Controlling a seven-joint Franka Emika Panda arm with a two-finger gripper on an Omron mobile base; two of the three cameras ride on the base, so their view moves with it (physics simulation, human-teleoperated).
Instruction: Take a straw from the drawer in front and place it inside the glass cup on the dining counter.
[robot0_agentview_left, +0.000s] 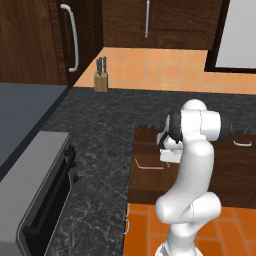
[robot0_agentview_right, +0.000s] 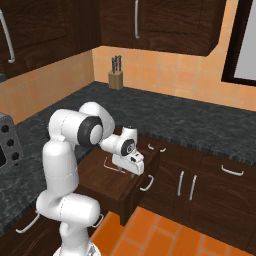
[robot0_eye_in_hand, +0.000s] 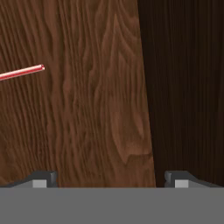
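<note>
One thin red-pink drinking straw (robot0_eye_in_hand: 22, 72) lying flat inside the open dark-brown wooden drawer (robot0_agentview_left: 150, 175), off to one side of the two-finger gripper (robot0_eye_in_hand: 111, 177), jaws apart and empty; reaching step, next centring over the straw.

Wooden knife block (robot0_agentview_left: 101, 80) at the back of the black speckled worktop (robot0_agentview_left: 105, 130); orange tiled wall (robot0_agentview_left: 160, 67) behind.
</note>
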